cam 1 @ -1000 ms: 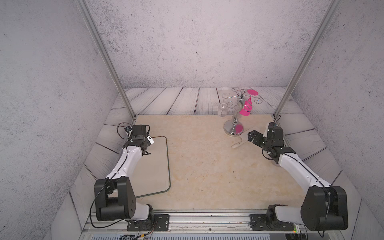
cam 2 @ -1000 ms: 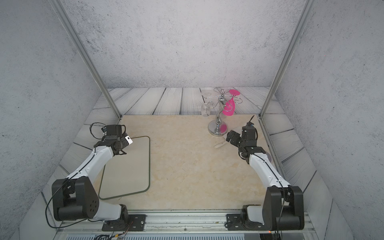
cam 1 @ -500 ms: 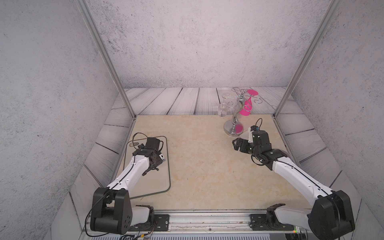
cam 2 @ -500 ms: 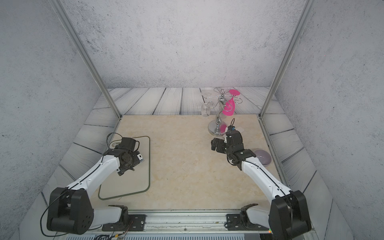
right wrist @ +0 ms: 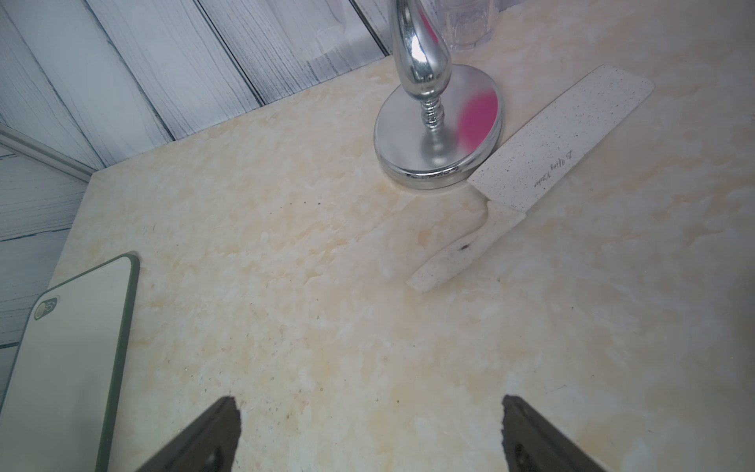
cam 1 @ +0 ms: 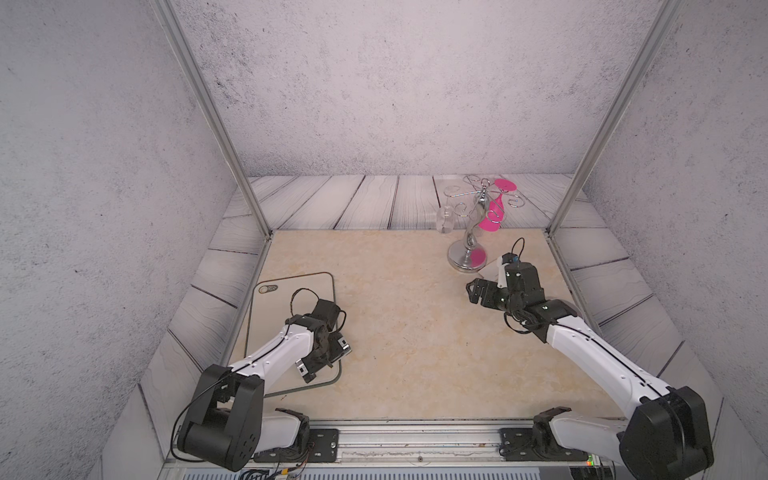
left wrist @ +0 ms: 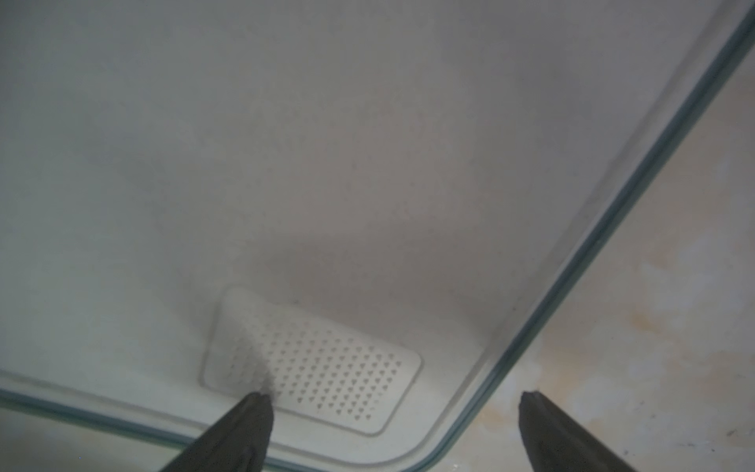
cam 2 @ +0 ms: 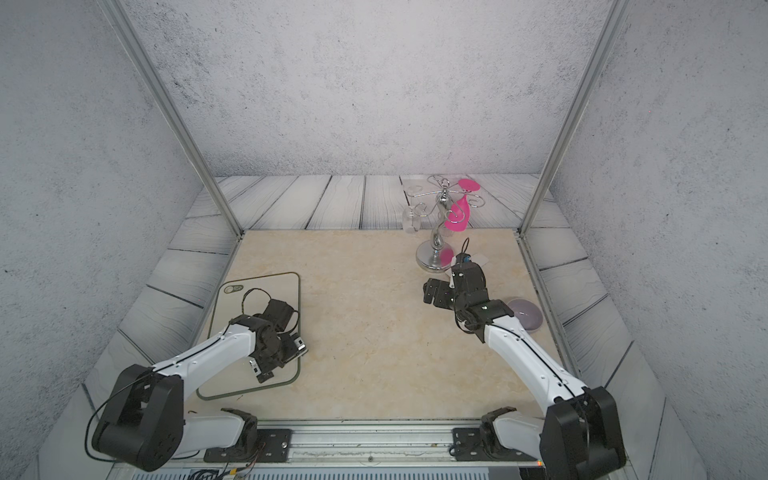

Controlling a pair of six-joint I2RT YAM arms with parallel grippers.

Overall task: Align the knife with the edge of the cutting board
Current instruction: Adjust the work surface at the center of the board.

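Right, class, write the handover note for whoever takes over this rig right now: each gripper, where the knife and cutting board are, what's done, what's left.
Left gripper: open, empty, low over a corner of the cutting board.
Right gripper: open, empty, above the table, facing the knife.
Knife: flat on the table right beside the silver stand's base, far from the board.
Done: nothing yet; knife not grasped.
Left: grasp the knife, carry it across, lay it along a board edge.
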